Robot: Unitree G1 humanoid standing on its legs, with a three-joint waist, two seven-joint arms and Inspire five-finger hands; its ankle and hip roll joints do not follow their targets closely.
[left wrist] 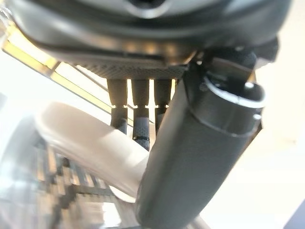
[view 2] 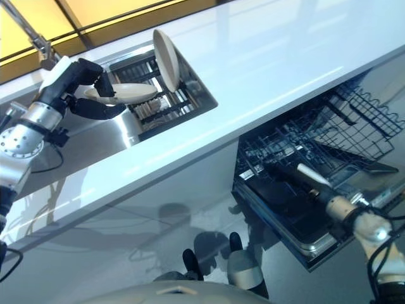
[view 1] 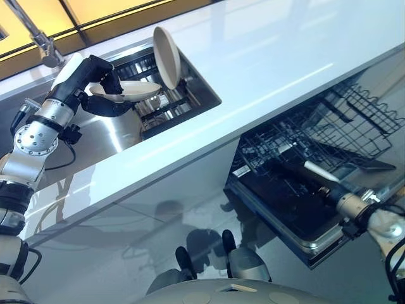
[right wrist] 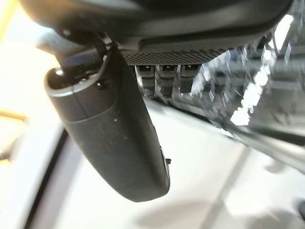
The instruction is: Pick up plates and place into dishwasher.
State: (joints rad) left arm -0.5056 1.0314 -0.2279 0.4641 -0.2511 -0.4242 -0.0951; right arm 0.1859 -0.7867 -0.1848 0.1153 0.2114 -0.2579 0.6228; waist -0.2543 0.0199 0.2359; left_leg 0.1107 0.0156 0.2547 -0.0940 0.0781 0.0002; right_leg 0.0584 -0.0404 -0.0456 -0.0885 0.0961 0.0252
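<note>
My left hand (view 1: pixel 95 71) hangs over the sink (view 1: pixel 104 136), shut on a beige plate (view 1: pixel 126 90) that lies nearly flat, with the thumb (left wrist: pixel 200 157) on one face and the fingers (left wrist: pixel 138 119) on the other. A second beige plate (view 1: pixel 166 57) stands on edge in the dark rack (view 1: pixel 168 104) inside the sink, just right of the held one. Low on the right, my right hand (view 1: pixel 304 178) reaches out over the open dishwasher door (view 1: pixel 285 212) with straight fingers and holds nothing.
The dishwasher's wire rack (view 1: pixel 335 126) is pulled out under the white counter (view 1: pixel 285 57) and holds no plates that I can see. A chrome faucet (view 1: pixel 38 35) rises behind the sink at the far left.
</note>
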